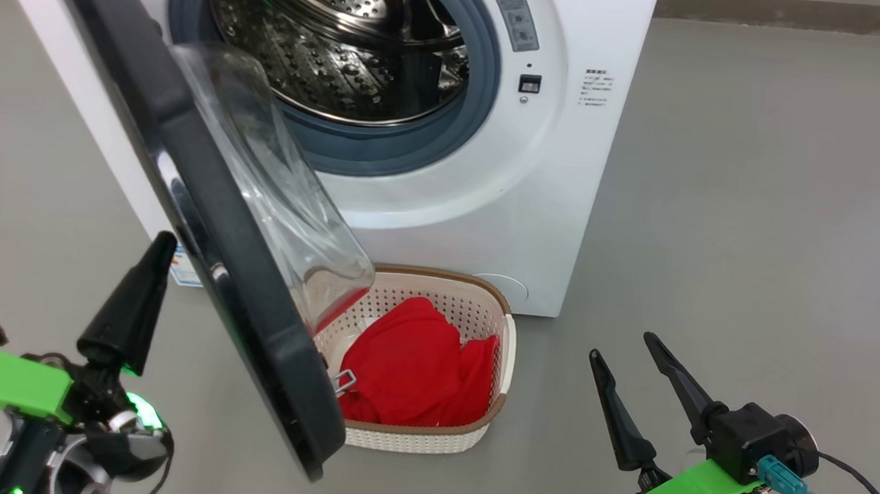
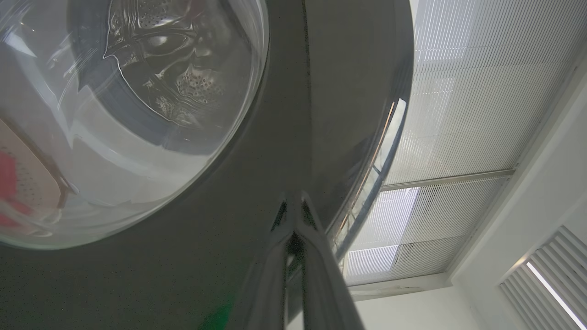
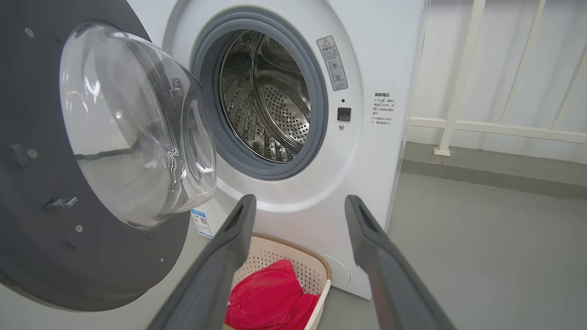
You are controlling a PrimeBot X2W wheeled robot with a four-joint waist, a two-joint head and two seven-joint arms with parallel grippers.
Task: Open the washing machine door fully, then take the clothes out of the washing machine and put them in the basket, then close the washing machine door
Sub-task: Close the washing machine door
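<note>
The white washing machine point(image 1: 536, 169) stands with its door point(image 1: 236, 265) swung out towards me, black rim edge-on and glass bowl facing the drum point(image 1: 330, 42). The drum's steel wall shows bare. On the floor below the opening sits the basket point(image 1: 506, 358) with red clothes point(image 1: 410, 367) in it. My left gripper point(image 1: 159, 243) is shut, its tip close against the door's glossy outer face point(image 2: 284, 114), where the fingers point(image 2: 316, 256) are mirrored. My right gripper point(image 1: 621, 347) is open and holds nothing, back from the machine, to the right of the basket point(image 3: 293, 263) and clothes point(image 3: 266, 298).
Grey floor point(image 1: 755, 220) spreads wide to the right of the machine. A white railing point(image 3: 458, 123) runs behind on that side. A black cable point(image 1: 853, 486) trails from my right wrist. The open door blocks the way between my left arm and the basket.
</note>
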